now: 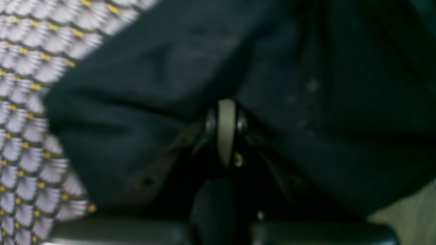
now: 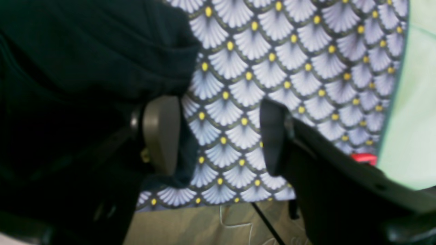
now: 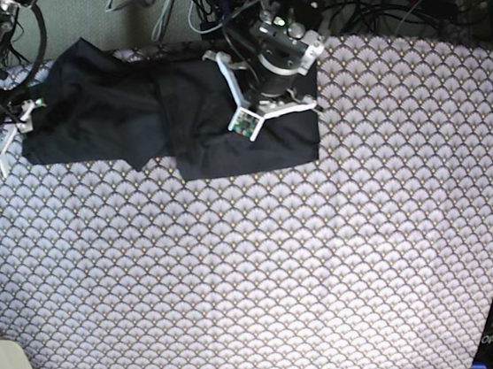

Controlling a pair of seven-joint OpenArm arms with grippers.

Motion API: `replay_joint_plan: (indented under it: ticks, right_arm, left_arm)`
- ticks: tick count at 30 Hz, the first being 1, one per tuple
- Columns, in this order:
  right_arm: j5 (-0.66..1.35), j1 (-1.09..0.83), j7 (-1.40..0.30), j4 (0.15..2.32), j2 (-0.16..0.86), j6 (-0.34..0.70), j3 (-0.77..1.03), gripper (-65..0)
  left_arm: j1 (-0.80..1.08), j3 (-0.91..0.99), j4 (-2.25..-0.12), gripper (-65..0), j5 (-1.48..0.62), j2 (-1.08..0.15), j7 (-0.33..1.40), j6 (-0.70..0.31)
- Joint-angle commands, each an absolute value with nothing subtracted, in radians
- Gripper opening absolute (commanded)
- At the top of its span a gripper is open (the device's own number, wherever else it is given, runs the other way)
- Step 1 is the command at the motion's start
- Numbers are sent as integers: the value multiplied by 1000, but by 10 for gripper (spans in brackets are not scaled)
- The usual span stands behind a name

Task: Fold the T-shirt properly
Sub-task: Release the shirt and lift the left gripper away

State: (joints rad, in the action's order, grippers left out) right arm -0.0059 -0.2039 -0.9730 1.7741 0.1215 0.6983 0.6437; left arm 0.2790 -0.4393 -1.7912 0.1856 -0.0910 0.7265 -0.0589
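**Along the far edge: one shirt, two arms at work**

Up against the table's far edge lies one dark T-shirt [image 3: 168, 122], rumpled and partly doubled over, stretching from the far-left corner toward the middle. One grey fan-patterned tablecloth [image 3: 266, 280] covers the whole table beneath it. Two arms reach in. At the far-left corner, the right gripper [image 2: 218, 136] has its jaws spread apart, one grey pad [image 2: 161, 132] above the shirt's edge. Nearer the middle, the left gripper [image 1: 226, 131] is raised above the cloth with its jaws pressed together, dark fabric bunched around them.
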Motion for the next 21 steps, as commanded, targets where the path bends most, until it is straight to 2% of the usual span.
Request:
replay_joint_plan:
  ticks: [1, 9, 21]
  right_arm:
    - [-1, -200, -963, 1791, 133, 698, 648, -266]
    - [35, -209, -963, 1791, 120, 698, 645, -265]
    - [93, -185, -961, 1653, 148, 698, 625, -252]
  left_arm:
    - [268, -443, -1833, -650, 183, -70, 702, -61]
    - [239, -443, -1848, -650, 183, -21, 702, -62]
    - [277, -392, -1859, -650, 185, -53, 704, -53]
